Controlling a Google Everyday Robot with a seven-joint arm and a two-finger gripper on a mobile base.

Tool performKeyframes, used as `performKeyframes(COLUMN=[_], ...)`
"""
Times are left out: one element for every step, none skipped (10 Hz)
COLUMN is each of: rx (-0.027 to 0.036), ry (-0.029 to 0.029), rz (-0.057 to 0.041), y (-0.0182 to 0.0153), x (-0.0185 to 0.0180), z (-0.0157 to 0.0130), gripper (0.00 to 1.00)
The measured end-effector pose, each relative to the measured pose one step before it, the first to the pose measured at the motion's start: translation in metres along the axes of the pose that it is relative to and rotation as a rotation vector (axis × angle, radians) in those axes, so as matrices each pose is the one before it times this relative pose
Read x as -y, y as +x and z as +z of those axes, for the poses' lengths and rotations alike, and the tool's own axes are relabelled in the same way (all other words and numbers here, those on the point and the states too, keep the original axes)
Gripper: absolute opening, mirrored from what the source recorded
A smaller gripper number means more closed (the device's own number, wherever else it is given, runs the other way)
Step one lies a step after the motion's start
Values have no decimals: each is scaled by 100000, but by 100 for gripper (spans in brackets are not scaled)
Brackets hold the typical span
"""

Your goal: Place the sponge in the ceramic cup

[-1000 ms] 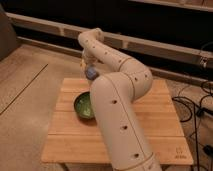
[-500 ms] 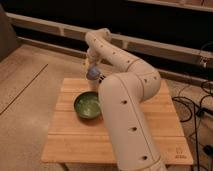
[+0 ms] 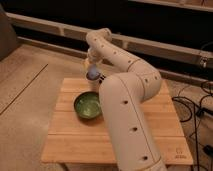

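My gripper (image 3: pixel 92 73) hangs over the back of the wooden table (image 3: pixel 75 142), just behind the green bowl. A small light-blue sponge (image 3: pixel 92 75) shows at its tip, and the gripper looks shut on it. Right beside and below the sponge, a pale bit of the ceramic cup (image 3: pixel 101 78) peeks out; my arm hides most of the cup. I cannot tell whether the sponge touches the cup's rim.
A wide green bowl (image 3: pixel 88 105) stands on the table left of centre, in front of the gripper. My thick white arm (image 3: pixel 125 105) covers the table's middle and right. Cables (image 3: pixel 197 107) lie on the floor to the right.
The gripper with the sponge has shifted slightly to the right above the table's back edge. The bowl has stayed put.
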Motion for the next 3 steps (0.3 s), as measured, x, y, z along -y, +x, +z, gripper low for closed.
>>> performKeyframes(rx=[0,-3,-3], ry=[-46,-81,35], rz=[-109,-103,2], y=[-43,-44,6], x=[-91,-106,19], z=[15,22,-4], gripper=[77,77,77])
